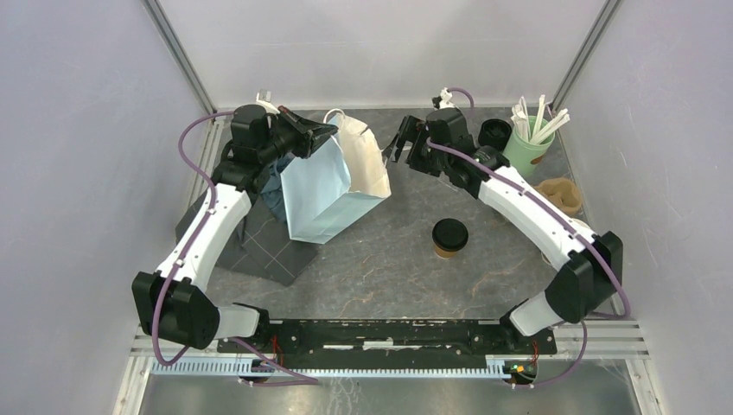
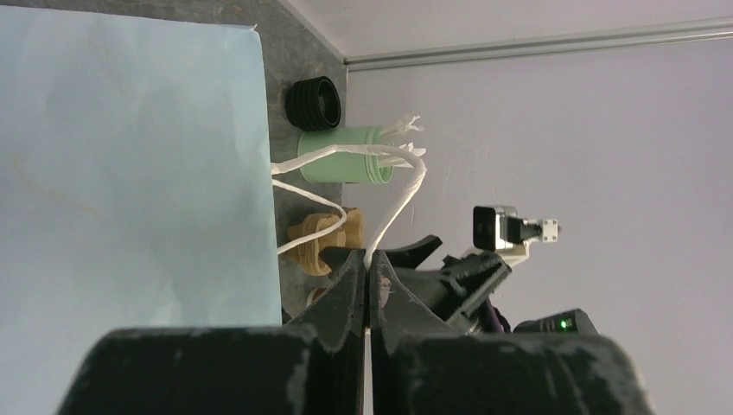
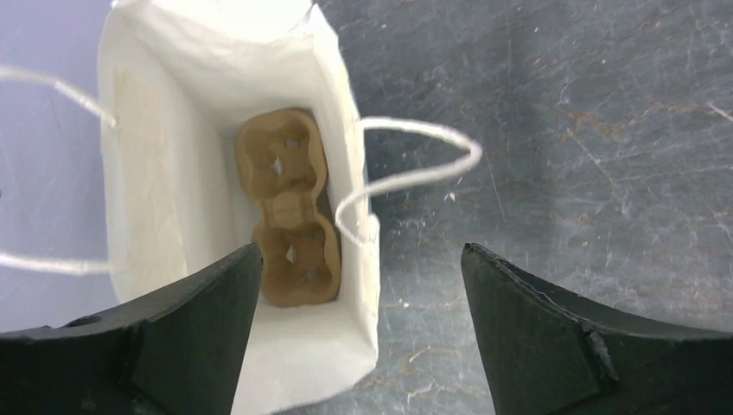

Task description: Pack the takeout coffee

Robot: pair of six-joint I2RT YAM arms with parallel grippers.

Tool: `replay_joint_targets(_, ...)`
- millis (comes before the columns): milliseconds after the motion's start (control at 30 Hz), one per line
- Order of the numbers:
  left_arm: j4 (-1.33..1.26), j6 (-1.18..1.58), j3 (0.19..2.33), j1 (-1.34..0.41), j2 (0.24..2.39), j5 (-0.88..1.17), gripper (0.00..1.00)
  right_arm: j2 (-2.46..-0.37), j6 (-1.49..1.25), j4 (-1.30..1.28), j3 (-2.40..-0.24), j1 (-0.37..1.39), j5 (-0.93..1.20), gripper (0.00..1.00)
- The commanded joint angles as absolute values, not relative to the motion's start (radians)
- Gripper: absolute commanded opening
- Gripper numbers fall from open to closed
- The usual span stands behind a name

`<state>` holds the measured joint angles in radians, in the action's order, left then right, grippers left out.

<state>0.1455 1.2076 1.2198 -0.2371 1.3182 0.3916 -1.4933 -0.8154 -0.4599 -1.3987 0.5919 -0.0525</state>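
The takeout coffee, a brown paper cup with a black lid, stands upright on the table, right of the bag and apart from both grippers. A pale blue paper bag with a white inside stands open at centre left. My left gripper is shut on the bag's white string handle, pinched between the fingertips. My right gripper is open and empty above the bag's right rim. In the right wrist view, between the open fingers, the bag holds a brown pulp carrier at its bottom.
A green cup of white stirrers and a stack of black lids stand at the back right. Another pulp carrier lies by the right arm. A dark mat lies under the left arm.
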Motion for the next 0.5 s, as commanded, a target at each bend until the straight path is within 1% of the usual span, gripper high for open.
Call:
replay_joint_targets(0, 0.092, 1.242, 1.223, -0.233, 1.282, 0.424, 0.02, -1.57, -0.829, -0.365, -1.476, 0.574, -0.04, 0.9)
replay_joint_targets(133, 0.103, 1.226, 1.235, -0.233, 1.28, 0.431, 0.02, -1.622, -0.795, -0.351, -1.509, 0.569, -0.102, 0.79)
replay_joint_targets(233, 0.126, 1.203, 1.254, -0.233, 1.273, 0.424, 0.02, -1.629, -0.788, -0.322, -1.497, 0.564, -0.132, 0.68)
replay_joint_targets(300, 0.136, 1.189, 1.268, -0.233, 1.268, 0.421, 0.02, -1.631, -0.769, -0.292, -1.484, 0.561, -0.152, 0.57)
replay_joint_targets(333, 0.141, 1.185, 1.274, -0.233, 1.265, 0.421, 0.02, -1.636, -0.758, -0.283, -1.488, 0.557, -0.148, 0.47)
replay_joint_targets(433, 0.164, 1.159, 1.305, -0.233, 1.254, 0.415, 0.02, -1.638, -0.717, -0.276, -1.538, 0.537, -0.065, 0.1)
replay_joint_targets(467, 0.177, 1.144, 1.32, -0.233, 1.249, 0.41, 0.02, -1.628, -0.684, -0.268, -1.561, 0.535, -0.033, 0.03)
